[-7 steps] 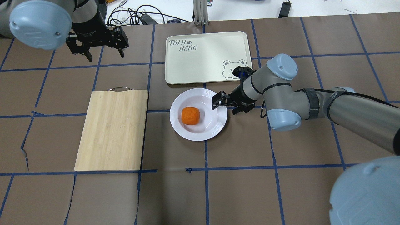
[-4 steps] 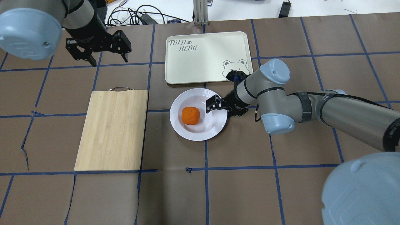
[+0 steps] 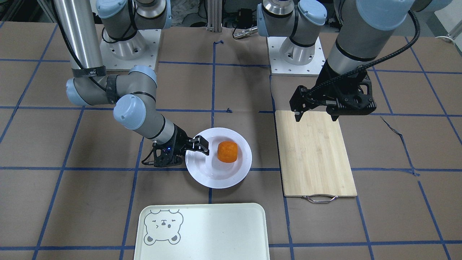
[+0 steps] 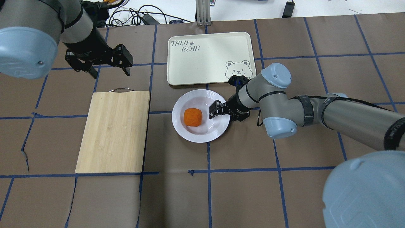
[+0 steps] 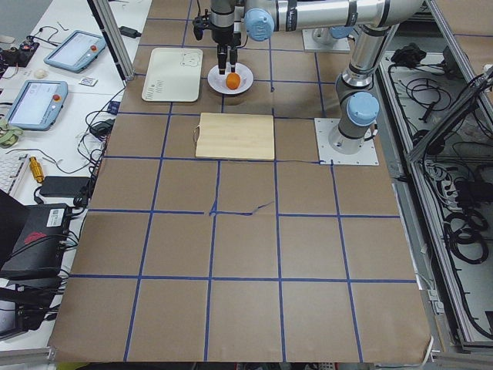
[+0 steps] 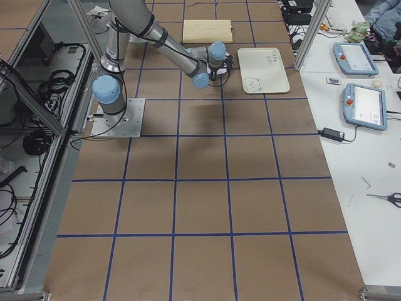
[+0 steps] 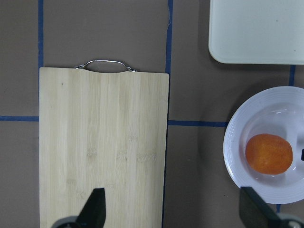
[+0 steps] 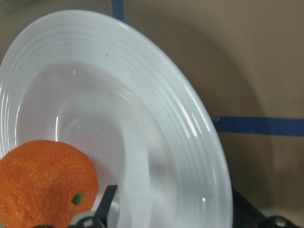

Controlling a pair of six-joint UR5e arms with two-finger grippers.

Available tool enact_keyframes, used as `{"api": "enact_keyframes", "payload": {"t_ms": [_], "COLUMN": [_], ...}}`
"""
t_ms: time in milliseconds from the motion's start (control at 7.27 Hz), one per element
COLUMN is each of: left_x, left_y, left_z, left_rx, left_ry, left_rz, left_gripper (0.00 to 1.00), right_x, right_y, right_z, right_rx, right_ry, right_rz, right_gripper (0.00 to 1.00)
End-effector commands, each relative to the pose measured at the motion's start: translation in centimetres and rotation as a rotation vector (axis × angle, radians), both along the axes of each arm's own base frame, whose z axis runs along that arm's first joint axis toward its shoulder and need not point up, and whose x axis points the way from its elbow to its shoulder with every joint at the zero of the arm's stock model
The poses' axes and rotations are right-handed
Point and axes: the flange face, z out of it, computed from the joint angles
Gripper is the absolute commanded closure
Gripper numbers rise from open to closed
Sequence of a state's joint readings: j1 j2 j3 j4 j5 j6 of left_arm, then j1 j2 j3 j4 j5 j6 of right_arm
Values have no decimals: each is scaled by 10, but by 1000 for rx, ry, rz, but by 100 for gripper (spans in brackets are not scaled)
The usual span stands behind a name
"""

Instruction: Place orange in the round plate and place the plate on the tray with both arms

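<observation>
The orange (image 4: 193,117) lies in the sunken centre of the round plate (image 4: 180,126), which rests on the table in front of the tray (image 4: 205,60). My right gripper (image 4: 223,113) is open and low at the plate's right rim. It straddles the rim, with one finger inside the plate near the orange and the other outside. In the right wrist view the orange (image 8: 42,183) and the plate's rim (image 8: 190,118) fill the frame. My left gripper (image 4: 106,68) hangs open and holds nothing, high above the right edge of the cutting board.
A bamboo cutting board (image 4: 114,131) with a metal handle lies to the left of the plate. The tray (image 3: 216,231) holds nothing. Cables (image 4: 139,15) lie beyond the table's far edge. Brown paper with blue tape lines covers the table.
My right gripper has slid left over the plate's rim, towards the orange. My left gripper has shifted a little nearer the cutting board, still open.
</observation>
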State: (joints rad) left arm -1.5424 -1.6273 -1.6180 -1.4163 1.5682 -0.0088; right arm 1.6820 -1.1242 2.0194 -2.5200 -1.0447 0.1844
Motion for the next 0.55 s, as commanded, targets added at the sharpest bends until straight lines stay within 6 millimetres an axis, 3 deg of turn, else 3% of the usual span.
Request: {"api": "enact_keyframes", "payload": {"t_ms": [0,138,413], "left_x": [1,1,1], "left_y": [3,3,4], "left_z": [-3,-2,-3], "left_rx": [5,3,5], "left_ry": [3,5,-1], "left_rz": [-1,-1,0], "left_gripper": [0,0,0], "right_x": [-1,-2,-5], "right_y": [-2,-2,-5], "right_z": [-1,3,6], "right_rx": [6,11,24], "right_ry": [5,2,-10], "right_rz": [-6,-13,-49], "right_gripper": [81,100,100]}}
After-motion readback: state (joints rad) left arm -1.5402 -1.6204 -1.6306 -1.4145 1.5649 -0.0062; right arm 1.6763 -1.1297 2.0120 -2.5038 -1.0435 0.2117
